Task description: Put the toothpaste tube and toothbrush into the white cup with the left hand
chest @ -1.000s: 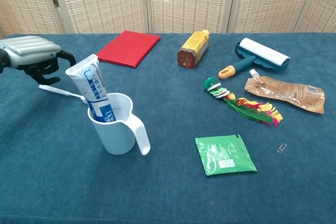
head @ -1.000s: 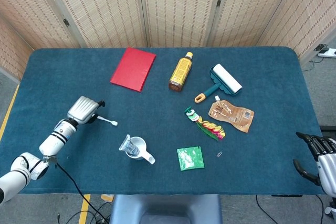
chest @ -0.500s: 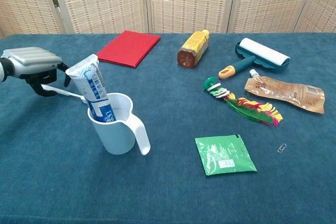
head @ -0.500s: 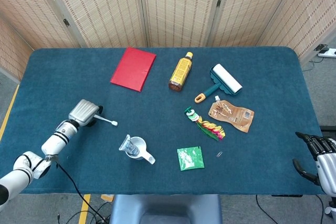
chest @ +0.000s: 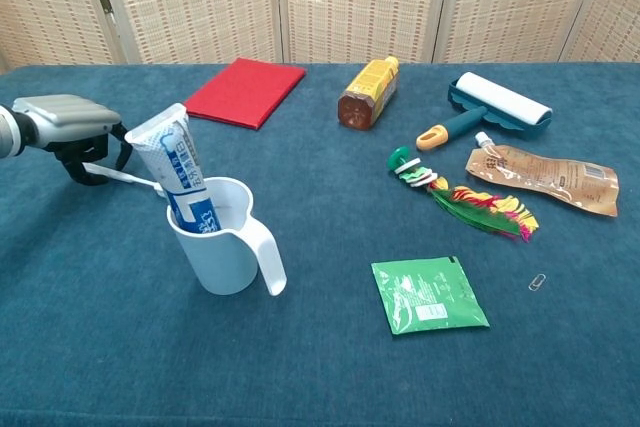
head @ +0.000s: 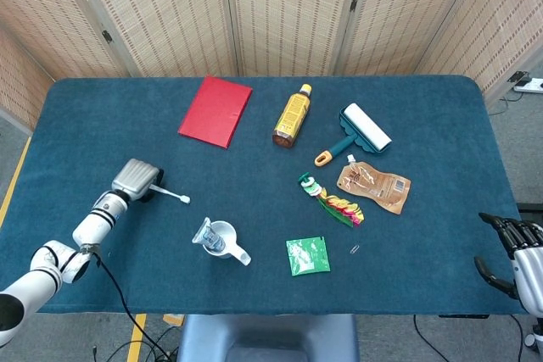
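Comparing with a second ago, I see my left hand [chest: 65, 127] has dropped lower and drawn a little back toward my side, and the toothbrush [chest: 122, 176] has stayed where it was. The cup [chest: 222, 239] and the tube [chest: 178, 169] have not moved: the tube already stands tilted in the cup, cap end down, crimped end leaning toward 10 o'clock. So half the job is done, and I judge the brush is only now being grasped, not yet delivered.

In the head view the left hand [head: 136, 179] sits at about 10 o'clock from the cup [head: 222, 239], well apart from it, and the toothbrush [head: 172, 196] pokes out from the hand toward 4 o'clock, its head free. In the chest view the fingers curl down around the handle end, so I read the hand as grasping the brush, though I cannot tell whether the brush also touches the surface [chest: 330, 367]. Its tip lies just beside the tube from this angle, but the head view shows a clear gap.

My right hand [head: 522, 247] hangs off the surface edge at 3 o'clock, fingers loosely spread, holding nothing.
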Robot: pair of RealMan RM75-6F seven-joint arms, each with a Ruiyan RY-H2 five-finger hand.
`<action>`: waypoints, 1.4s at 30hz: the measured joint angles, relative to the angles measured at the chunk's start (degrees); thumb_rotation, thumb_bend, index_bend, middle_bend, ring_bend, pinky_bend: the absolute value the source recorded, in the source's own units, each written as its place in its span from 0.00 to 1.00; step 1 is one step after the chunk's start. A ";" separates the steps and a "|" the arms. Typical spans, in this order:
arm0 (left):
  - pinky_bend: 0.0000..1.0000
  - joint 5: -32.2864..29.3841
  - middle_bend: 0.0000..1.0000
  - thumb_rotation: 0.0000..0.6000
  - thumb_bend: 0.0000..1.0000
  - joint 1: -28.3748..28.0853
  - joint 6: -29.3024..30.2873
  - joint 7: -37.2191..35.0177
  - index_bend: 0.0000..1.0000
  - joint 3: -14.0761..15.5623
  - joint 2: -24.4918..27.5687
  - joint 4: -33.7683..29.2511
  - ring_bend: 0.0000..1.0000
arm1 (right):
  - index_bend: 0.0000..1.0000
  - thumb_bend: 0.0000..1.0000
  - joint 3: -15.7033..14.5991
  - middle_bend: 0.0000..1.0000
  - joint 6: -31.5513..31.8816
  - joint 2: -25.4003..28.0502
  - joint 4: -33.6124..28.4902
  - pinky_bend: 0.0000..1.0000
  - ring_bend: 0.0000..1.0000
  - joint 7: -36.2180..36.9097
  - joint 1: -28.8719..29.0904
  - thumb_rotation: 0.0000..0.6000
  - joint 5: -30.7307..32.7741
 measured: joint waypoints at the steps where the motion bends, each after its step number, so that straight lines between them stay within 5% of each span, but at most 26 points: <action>1: 0.91 -0.16 0.93 1.00 0.39 -0.06 -0.24 0.22 0.51 -0.09 -0.06 0.01 0.84 | 0.19 0.22 0.00 0.29 -0.02 0.00 0.02 0.26 0.25 0.00 -0.01 1.00 0.05; 26: 0.91 -2.40 0.93 1.00 0.42 0.11 -1.62 -0.38 0.61 -1.64 -0.25 -0.93 0.83 | 0.19 0.22 -0.01 0.29 -0.02 -0.09 0.06 0.26 0.25 -0.04 -0.16 1.00 0.23; 33: 0.91 -2.87 0.93 1.00 0.42 1.41 1.14 -8.09 0.63 -2.96 2.92 -6.23 0.83 | 0.19 0.22 -0.05 0.29 -0.10 -0.27 0.29 0.26 0.25 0.20 -0.02 1.00 -0.06; 42: 0.91 -1.94 0.93 1.00 0.42 2.87 4.25 -24.65 0.64 -4.36 12.25 -20.29 0.83 | 0.19 0.22 -0.05 0.29 -0.20 -0.65 0.61 0.26 0.25 0.42 0.47 1.00 -0.86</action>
